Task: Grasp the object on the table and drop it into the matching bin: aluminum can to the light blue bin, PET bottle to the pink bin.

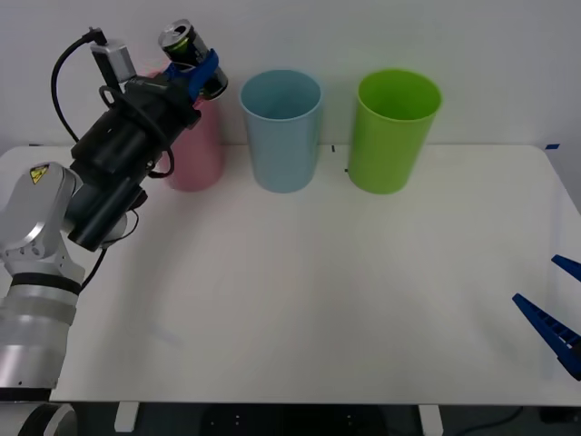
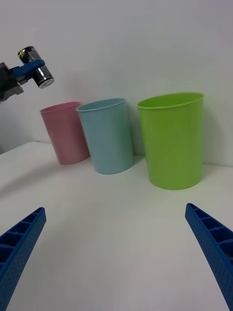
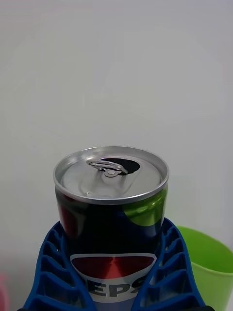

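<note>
My left gripper (image 1: 201, 71) is shut on the aluminum can (image 1: 189, 53), a small can with a silver pull-tab top and a dark side bearing a Pepsi logo (image 3: 111, 204). It holds the can tilted in the air, above the rim of the pink bin (image 1: 195, 154) and to the left of the light blue bin (image 1: 281, 132). The right wrist view shows the can (image 2: 35, 65) high over the pink bin (image 2: 65, 131), with the light blue bin (image 2: 108, 136) beside it. My right gripper (image 1: 558, 309) is open and holds nothing, well above the table (image 1: 318, 300) at its right edge.
A lime green bin (image 1: 392, 132) stands to the right of the light blue one, all three in a row along the back of the table by the wall. The white tabletop in front of the bins is bare.
</note>
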Action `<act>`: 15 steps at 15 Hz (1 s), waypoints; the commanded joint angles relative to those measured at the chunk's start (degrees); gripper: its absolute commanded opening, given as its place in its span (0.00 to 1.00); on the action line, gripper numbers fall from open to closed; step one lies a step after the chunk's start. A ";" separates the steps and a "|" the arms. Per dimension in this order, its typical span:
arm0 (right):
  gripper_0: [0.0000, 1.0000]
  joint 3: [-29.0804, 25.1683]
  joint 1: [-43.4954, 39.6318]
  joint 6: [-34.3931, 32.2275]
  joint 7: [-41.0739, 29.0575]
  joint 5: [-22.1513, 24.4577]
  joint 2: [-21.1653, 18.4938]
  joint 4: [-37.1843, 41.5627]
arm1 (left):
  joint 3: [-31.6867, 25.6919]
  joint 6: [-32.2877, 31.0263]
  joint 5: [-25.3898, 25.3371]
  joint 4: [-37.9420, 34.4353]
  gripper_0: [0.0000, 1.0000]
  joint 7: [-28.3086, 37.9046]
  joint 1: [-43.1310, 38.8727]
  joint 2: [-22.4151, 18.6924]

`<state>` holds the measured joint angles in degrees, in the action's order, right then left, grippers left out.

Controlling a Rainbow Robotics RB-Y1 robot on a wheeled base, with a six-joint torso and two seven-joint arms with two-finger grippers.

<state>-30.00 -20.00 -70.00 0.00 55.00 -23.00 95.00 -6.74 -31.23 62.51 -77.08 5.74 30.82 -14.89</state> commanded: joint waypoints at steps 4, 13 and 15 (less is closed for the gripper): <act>1.00 0.00 0.00 0.00 0.00 0.00 0.00 0.00 | 2.70 3.28 2.53 14.33 0.00 0.33 13.13 -0.57; 1.00 0.00 0.00 0.00 0.00 0.00 0.00 0.00 | 12.89 14.61 -0.02 30.50 0.00 -0.82 28.42 -0.13; 1.00 0.00 0.00 0.00 0.00 0.00 0.00 0.00 | 13.42 15.76 0.16 30.50 0.00 -1.26 28.86 -0.13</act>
<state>-30.00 -20.00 -70.00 0.00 55.00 -23.00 95.00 6.48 -15.83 62.54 -46.59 4.67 59.53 -15.03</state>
